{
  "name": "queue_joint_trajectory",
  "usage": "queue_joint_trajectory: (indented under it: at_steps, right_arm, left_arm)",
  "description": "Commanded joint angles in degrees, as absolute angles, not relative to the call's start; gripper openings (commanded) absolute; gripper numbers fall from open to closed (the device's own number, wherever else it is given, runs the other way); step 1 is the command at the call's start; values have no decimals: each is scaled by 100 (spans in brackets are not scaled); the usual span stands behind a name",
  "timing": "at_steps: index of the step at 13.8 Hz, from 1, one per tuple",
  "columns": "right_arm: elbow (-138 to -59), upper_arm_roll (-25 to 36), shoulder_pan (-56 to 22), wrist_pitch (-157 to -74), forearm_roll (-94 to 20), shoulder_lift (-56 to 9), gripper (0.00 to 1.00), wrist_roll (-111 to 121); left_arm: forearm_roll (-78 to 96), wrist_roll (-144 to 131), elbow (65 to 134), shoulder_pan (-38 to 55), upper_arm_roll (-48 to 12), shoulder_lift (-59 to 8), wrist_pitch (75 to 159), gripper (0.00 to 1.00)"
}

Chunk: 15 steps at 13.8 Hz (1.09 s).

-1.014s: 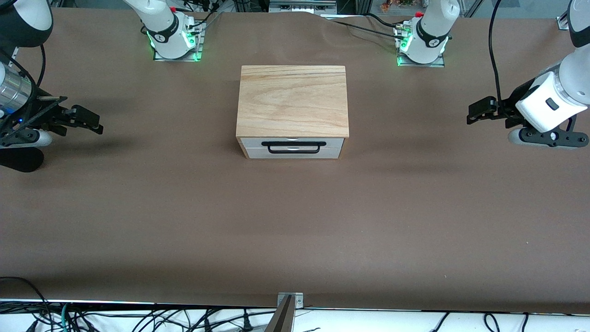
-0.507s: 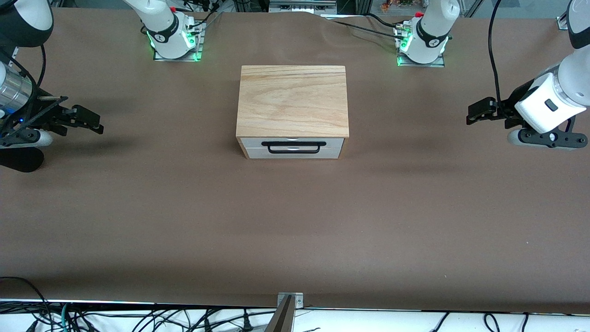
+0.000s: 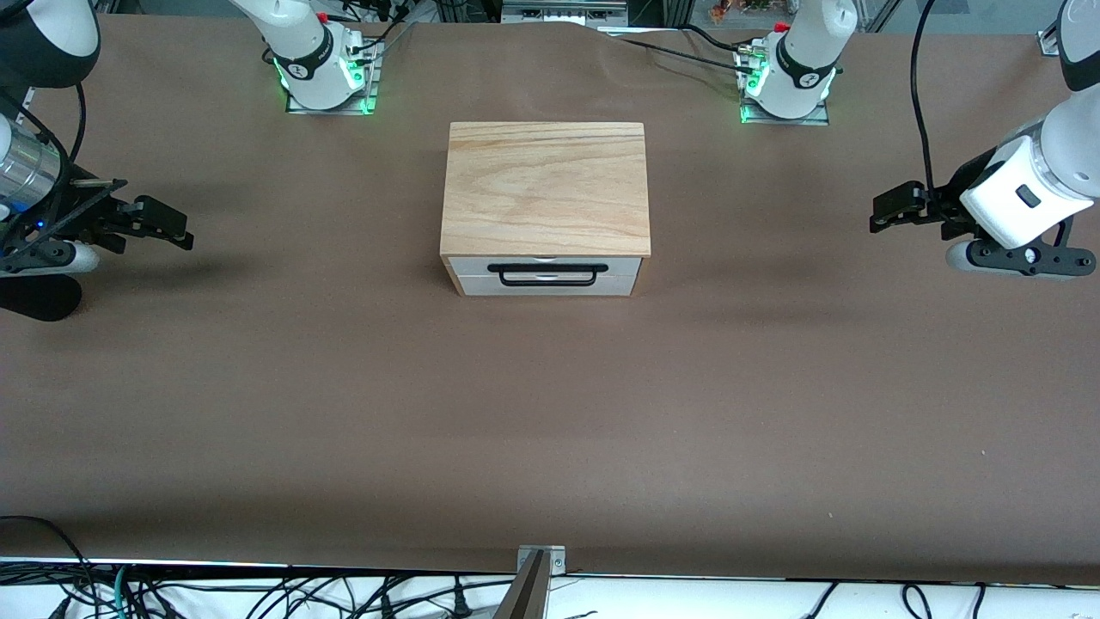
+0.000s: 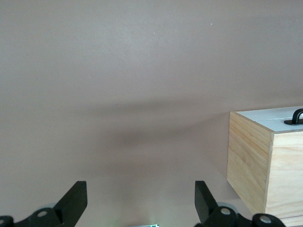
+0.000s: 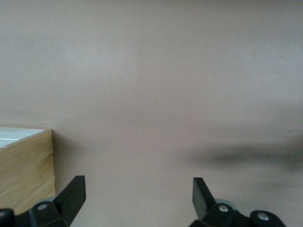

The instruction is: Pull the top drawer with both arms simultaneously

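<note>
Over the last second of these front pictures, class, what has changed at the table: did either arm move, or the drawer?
Nothing. The left gripper has stayed still, over the table at its own end; it holds nothing. The right gripper waits open over its end as before. The drawer stays shut, its handle untouched.

Two hands (image 3: 168, 225) (image 3: 894, 209), one drawer (image 3: 545, 275).

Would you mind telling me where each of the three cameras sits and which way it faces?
Front view: high across the table, facing the bases; shows both arms, the left gripper and right gripper over the brown table.
Left wrist view: looks past its open fingers at the box.
Right wrist view: past its fingers at the box's corner.
All three share the box.
</note>
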<state>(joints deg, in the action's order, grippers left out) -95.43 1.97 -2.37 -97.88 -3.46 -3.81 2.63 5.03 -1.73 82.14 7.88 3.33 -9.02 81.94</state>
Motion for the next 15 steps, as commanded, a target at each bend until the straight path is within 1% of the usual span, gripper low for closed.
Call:
queue_joint_trajectory:
  at_steps: [1, 9, 11, 15]
  right_arm:
    - [-9475, 158, -211, -9703, -334, -387, 100, 334]
    - [-9475, 150, -228, -9694, -325, -387, 100, 308]
    - [-9475, 149, -342, -9694, -325, -387, 100, 334]
    - [-9483, 141, -518, -9370, -360, -474, 100, 351]
  left_arm:
    - [448, -123, 8218, 765, 316, -896, 8244, 100]
    - [457, -193, 8200, 809, 308, -896, 8244, 100]
    - [466, -158, 8200, 800, 308, -905, 8244, 100]
    - [868, -132, 8209, 800, 299, -1010, 8235, 100]
